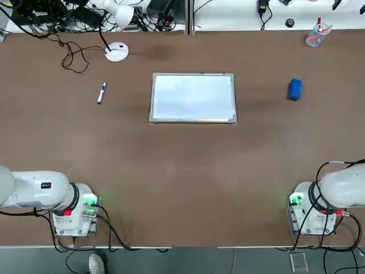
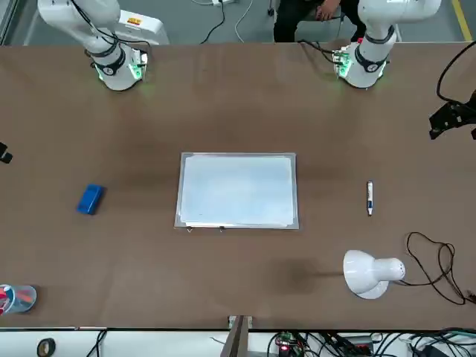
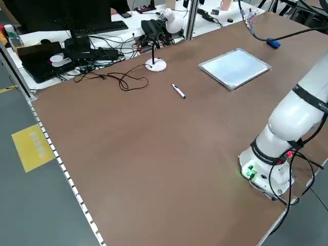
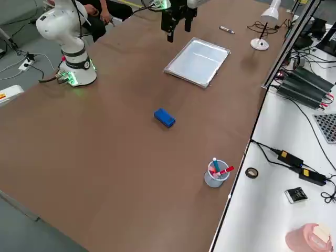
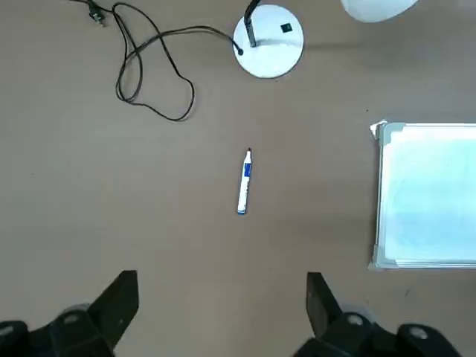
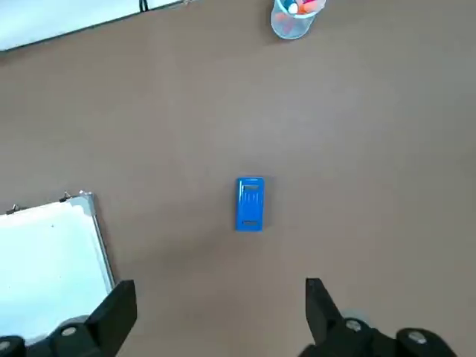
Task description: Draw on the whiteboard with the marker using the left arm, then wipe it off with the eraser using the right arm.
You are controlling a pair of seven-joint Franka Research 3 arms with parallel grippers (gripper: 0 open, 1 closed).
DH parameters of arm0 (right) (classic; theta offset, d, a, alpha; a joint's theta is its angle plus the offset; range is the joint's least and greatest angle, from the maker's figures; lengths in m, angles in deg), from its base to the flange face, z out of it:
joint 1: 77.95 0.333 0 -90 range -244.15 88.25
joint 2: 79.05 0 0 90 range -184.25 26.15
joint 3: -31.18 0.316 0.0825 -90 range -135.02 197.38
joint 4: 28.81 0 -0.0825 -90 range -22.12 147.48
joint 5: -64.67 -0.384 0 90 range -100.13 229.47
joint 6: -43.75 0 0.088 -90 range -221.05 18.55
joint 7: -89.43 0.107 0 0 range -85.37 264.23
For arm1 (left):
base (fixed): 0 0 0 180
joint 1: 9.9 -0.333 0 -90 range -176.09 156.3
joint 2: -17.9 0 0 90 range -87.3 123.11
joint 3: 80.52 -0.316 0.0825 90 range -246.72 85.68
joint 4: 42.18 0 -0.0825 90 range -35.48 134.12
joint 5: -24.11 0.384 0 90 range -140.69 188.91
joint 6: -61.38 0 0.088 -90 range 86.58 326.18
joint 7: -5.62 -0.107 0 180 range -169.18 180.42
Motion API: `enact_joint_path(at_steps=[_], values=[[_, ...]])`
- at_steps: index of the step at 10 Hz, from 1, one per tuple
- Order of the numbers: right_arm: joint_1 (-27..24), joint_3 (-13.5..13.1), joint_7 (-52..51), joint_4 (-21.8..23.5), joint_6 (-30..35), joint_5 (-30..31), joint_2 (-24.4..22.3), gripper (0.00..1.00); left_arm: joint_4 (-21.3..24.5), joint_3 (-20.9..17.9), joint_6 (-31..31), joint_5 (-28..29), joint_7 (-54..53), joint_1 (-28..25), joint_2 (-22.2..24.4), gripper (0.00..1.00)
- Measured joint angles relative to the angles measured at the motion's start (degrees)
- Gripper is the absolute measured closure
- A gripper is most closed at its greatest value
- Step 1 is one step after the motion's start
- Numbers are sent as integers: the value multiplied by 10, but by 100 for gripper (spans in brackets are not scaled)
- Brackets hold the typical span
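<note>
The whiteboard point(image 1: 193, 97) lies flat and blank in the middle of the table. On the left side lies the marker point(image 1: 101, 93), apart from the board; the left wrist view shows it point(image 5: 244, 182) straight ahead of my left gripper point(image 5: 221, 305), which hangs open and empty well above the table. The blue eraser point(image 1: 294, 89) rests to the right of the board. It point(image 6: 250, 203) sits ahead of my right gripper point(image 6: 217, 309), also open, empty and raised. Both arms stay back near their green-lit bases point(image 1: 85, 206), point(image 1: 301, 205).
A white desk lamp stands on its round base point(image 1: 117, 52) behind the marker, with a loose black cable point(image 1: 74, 57) beside it. A clear cup point(image 1: 315, 35) with red items stands at the far right corner. Cables and devices line the back edge.
</note>
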Motion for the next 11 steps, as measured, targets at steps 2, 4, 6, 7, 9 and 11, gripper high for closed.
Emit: enact_joint_path(at_steps=[2, 4, 6, 7, 9, 11], values=[[10, 0, 3, -1, 10, 0, 0, 0, 0, 0, -5, 0, 1, 0, 0, 0], [18, 0, 5, -1, 19, 0, 0, 0, 0, 0, -14, 0, 2, 0, 0, 0], [23, -1, 7, -1, 25, 0, 0, 0, 0, 0, -19, 0, 2, 0, 0, 0], [24, -1, 7, -1, 26, 0, 0, 0, 0, 0, -19, 0, 2, 0, 0, 0], [24, -2, 7, -2, 27, 0, 0, 0, 0, 0, -20, 0, 2, 0, 0, 0], [24, -3, 7, -3, 28, 0, 0, 0, 0, 0, -20, 0, 2, 1, 0, 0]])
